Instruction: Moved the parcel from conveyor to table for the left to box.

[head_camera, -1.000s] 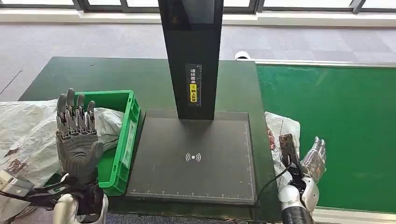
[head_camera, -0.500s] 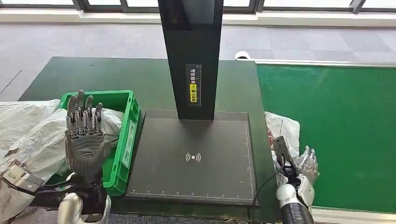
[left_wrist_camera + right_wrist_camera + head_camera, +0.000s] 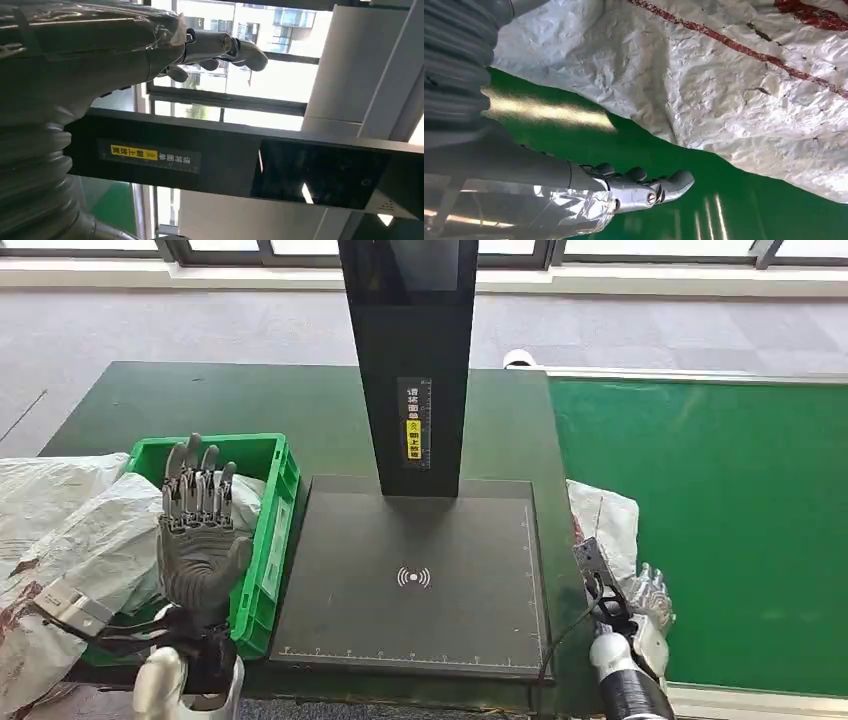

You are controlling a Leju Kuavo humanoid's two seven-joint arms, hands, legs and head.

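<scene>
The dark green table stretches away in front of the robot, and to its right runs the bright green conveyor. A tall black scanner post rises from a flat black scanning pad in the middle of the table. Left of the pad sits a green box with white crumpled bags spilling over and beside it. The parcel, a crinkled white bag with red marks, lies on the conveyor's near left edge, just beside the pad. The left hand is raised upright over the box, palm toward the camera, fingers straight and slightly apart, holding nothing. The right hand hangs low at the conveyor's edge, just this side of the parcel; from its wrist camera its fingers reach out loosely above the green belt with nothing in them, the parcel close by but untouched.
</scene>
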